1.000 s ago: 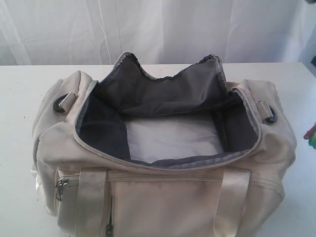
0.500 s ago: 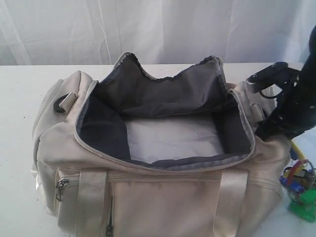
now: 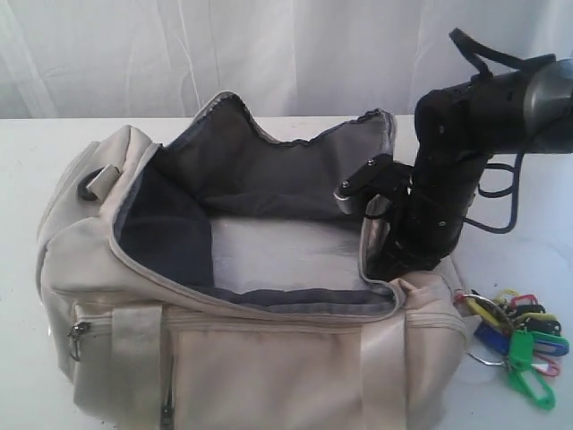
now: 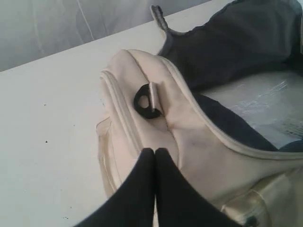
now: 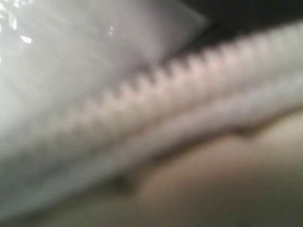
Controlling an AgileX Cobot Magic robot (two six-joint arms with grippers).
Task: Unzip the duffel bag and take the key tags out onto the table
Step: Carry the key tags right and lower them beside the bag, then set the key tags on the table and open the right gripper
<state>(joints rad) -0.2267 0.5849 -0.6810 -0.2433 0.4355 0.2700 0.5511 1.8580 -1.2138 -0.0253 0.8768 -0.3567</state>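
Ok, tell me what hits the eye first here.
The cream bag fills the middle of the white table, unzipped and gaping, its dark lining on show. A black right arm reaches down to the bag's right end. Just right of the bag, on the table, lies a bright bunch of key tags in green, blue, red and yellow.
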